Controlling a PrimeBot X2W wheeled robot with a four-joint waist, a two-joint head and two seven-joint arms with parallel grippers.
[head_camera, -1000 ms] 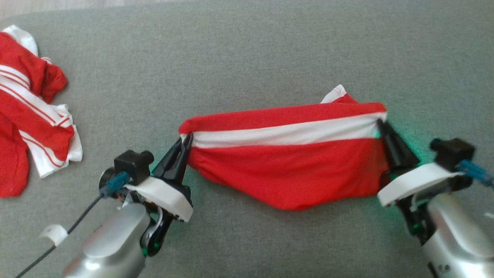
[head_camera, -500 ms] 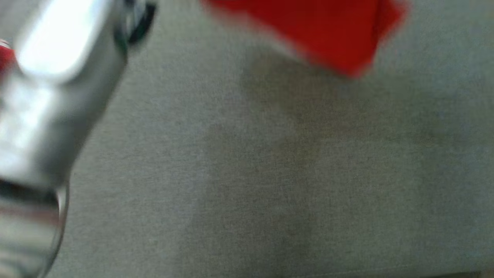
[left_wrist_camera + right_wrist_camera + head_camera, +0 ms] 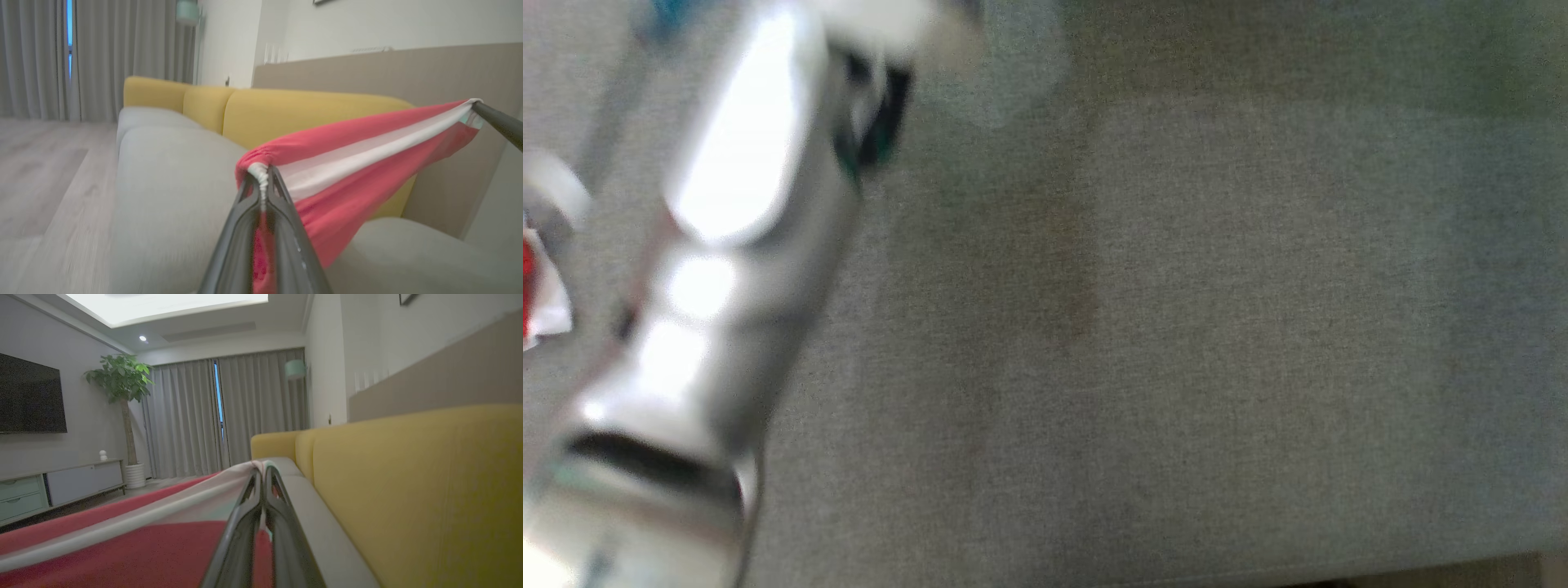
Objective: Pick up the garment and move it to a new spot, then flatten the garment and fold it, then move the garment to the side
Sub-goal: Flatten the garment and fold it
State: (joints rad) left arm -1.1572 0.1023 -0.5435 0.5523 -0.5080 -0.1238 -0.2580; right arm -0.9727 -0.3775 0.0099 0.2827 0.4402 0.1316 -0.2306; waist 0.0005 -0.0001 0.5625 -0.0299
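Observation:
The garment (image 3: 359,163) is red with a broad white band. It hangs stretched in the air above the grey sofa seat (image 3: 171,183). My left gripper (image 3: 263,176) is shut on one bunched end of the white band. At the upper right of the left wrist view, a dark finger (image 3: 496,121) of the right arm pinches the other end. In the right wrist view my right gripper (image 3: 261,471) is shut on the garment (image 3: 143,547), which runs off to the lower left. My silver left forearm (image 3: 711,269) shows blurred in the head view.
A yellow backrest (image 3: 408,490) runs along the far side of the seat cushion (image 3: 1217,327). A scrap of other red and white clothing (image 3: 533,294) lies at the left edge of the head view. A TV cabinet (image 3: 61,486), a potted plant (image 3: 122,384) and curtains stand beyond.
The head camera has swung, so the garment has left its view and the picture is blurred. Both grippers keep hold of the garment's ends, which are now raised above the seat.

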